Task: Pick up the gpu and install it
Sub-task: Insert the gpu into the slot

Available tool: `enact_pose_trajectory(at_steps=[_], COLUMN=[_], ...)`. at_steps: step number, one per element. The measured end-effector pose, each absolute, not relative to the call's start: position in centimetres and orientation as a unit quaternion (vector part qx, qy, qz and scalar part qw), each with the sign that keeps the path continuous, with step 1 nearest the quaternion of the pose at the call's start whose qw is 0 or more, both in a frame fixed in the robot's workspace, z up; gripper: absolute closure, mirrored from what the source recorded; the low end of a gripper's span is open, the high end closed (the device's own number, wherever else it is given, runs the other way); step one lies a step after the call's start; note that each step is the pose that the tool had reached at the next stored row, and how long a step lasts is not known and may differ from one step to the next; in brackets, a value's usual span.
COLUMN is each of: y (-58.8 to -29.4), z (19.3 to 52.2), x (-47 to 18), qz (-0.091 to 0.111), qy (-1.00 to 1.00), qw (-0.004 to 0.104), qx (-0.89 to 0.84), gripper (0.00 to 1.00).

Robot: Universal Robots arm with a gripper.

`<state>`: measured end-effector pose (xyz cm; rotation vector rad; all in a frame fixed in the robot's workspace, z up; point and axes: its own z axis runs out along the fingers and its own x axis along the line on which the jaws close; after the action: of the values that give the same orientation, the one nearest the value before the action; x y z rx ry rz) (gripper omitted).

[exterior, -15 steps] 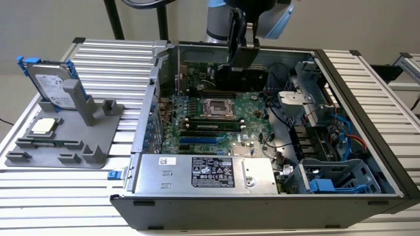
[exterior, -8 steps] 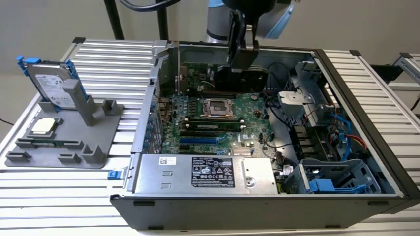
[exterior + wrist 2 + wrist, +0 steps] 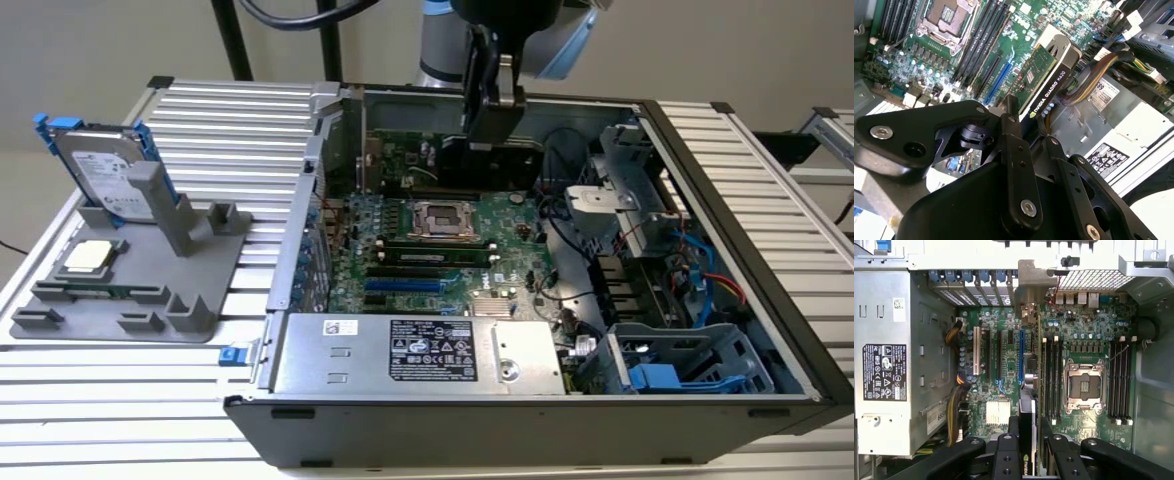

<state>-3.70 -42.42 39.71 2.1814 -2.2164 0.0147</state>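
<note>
The black two-fingered hand (image 3: 1021,117) is pinching the gpu (image 3: 1046,75), a thin green circuit card with a black cooler block on one face, edge-on between its fingers (image 3: 1013,150). In the exterior view the hand (image 3: 491,125) hangs inside the open dark-grey computer case (image 3: 534,440), at about twelve o'clock from the bare silver processor socket (image 3: 438,218), with the card hanging below it over the green motherboard (image 3: 454,260).

Judging by this, the pickup is done and the install step is in hand: the card is carried above the board, not yet seated. In the first wrist view it runs edge-on just beside the long blue expansion slot (image 3: 1021,357), so the remaining work looks like a matter of lining the card's lower edge over a slot and bringing its end to the rear openings of the case; whether it is squarely over the slot I cannot tell.

Close by are the black memory slots (image 3: 1051,377), a ribbed silver heatsink (image 3: 998,412) and a yellow-and-black cable bundle (image 3: 954,410) by the grey power supply box (image 3: 889,360); the cables could snag. On the slatted metal counter (image 3: 120,370), at nine o'clock of the case, a grey holder tray (image 3: 134,300) carries a silver hard drive in a blue frame (image 3: 100,165) and a small square silver chip (image 3: 88,257).
</note>
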Motion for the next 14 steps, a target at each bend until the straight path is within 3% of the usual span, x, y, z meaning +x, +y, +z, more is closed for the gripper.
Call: enact_pose_trajectory(at_steps=[14], y=[-42.42], z=[39.20], x=[-3.70], qz=[0.005], qy=[-0.713], qw=[0.016], qx=[0.701], gripper=[1.00])
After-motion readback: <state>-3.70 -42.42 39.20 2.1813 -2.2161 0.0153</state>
